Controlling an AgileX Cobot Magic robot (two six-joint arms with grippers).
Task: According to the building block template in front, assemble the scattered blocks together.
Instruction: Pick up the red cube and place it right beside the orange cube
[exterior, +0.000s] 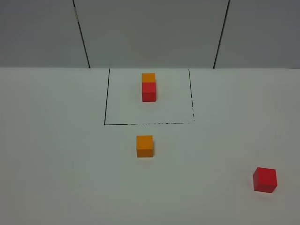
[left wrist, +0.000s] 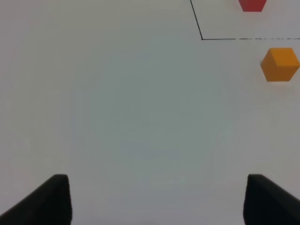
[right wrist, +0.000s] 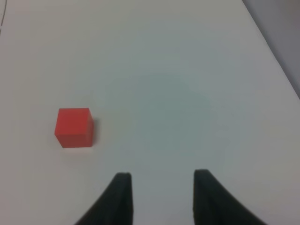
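Nearest, on the right of the table (exterior: 56,187), one loose red cube (exterior: 265,179) sits just ahead of the right hand (right wrist: 161,199), whose fingers are apart and empty. At mid-table is one loose orange cube (exterior: 145,146), likelier work for the left hand (left wrist: 159,201), fingers spread wide. Farthest stands one framed template (exterior: 149,86), orange behind red.

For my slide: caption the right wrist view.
Open right end effector over the table, loose red cube lying apart, ungrasped.

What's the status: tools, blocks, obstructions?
Left tool open, empty; right tool open, empty. Orange block and red block loose, apart, not joined. Template pair inside black outline. Nothing between the blocks.
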